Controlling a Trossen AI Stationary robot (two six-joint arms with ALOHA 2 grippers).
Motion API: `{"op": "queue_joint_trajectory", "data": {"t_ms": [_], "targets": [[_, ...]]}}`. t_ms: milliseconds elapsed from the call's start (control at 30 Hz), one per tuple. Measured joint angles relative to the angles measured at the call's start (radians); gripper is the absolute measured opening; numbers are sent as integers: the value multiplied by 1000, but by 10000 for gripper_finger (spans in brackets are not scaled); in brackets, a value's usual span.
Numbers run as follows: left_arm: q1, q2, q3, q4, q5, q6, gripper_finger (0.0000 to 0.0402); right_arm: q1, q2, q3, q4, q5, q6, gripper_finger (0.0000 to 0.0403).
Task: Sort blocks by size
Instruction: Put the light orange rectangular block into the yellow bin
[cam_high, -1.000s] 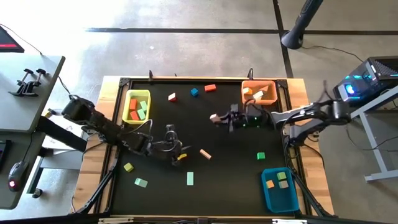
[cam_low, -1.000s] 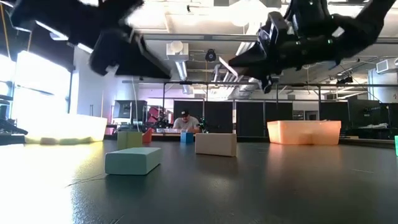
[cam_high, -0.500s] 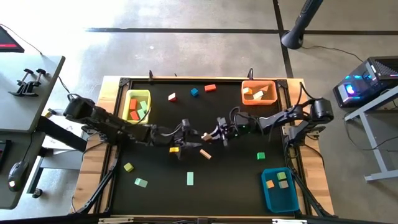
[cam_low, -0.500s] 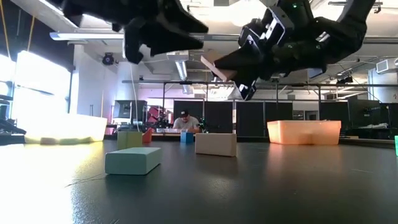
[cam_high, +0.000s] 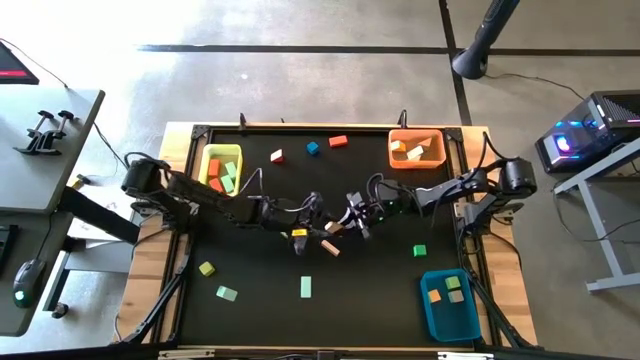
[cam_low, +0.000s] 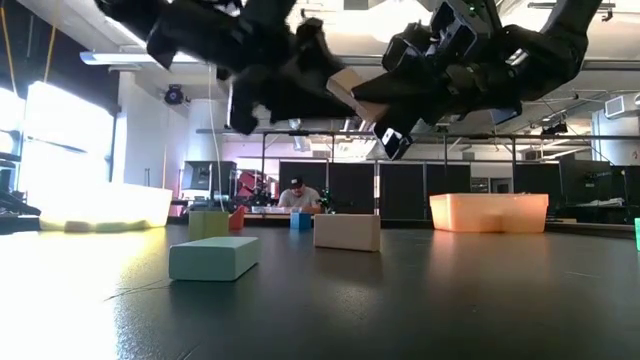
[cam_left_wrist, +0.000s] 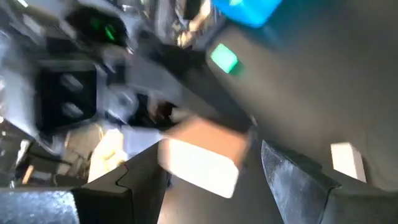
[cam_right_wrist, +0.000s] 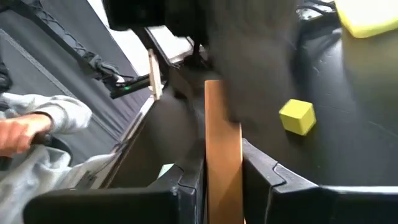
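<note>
Right gripper (cam_high: 345, 222) sits mid-table, pinching a pink-tan bar (cam_high: 334, 228); my left gripper (cam_high: 316, 212) has its fingers spread on either side of that same bar, so I read this as a hand-over in the air between the two arms.

Progress, near to far: the blue bin (cam_high: 450, 304) at the near right holds about three blocks. Loose on the mat are a mint bar (cam_high: 306, 287), another mint bar (cam_high: 227, 293), a lime cube (cam_high: 207, 268), a green cube (cam_high: 420, 250) and a tan bar (cam_high: 330, 247). Farther off, the yellow bin (cam_high: 219, 171) and the orange bin (cam_high: 416, 147) each hold several, with a red (cam_high: 338, 141), a blue (cam_high: 313, 148) and a pink block (cam_high: 277, 156) loose between them. I judge it roughly half done.

The right wrist view shows the bar (cam_right_wrist: 222, 162) clamped between my fingers, and a person's sleeve (cam_right_wrist: 43, 124) beyond the table. The low view shows both grippers raised clear of the mat, which the high view cannot tell me.
</note>
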Motion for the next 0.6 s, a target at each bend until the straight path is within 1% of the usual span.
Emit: {"op": "queue_joint_trajectory", "data": {"t_ms": [100, 233, 600], "targets": [[-1, 39, 21, 13, -15, 16, 236, 0, 0, 0, -16, -6, 3, 57], [-2, 56, 33, 10, -2, 17, 225, 0, -1, 0, -26, -13, 4, 57], [-43, 55, 31, 10, -4, -1, 153, 2, 0, 0, -52, -31, -3, 57]]}}
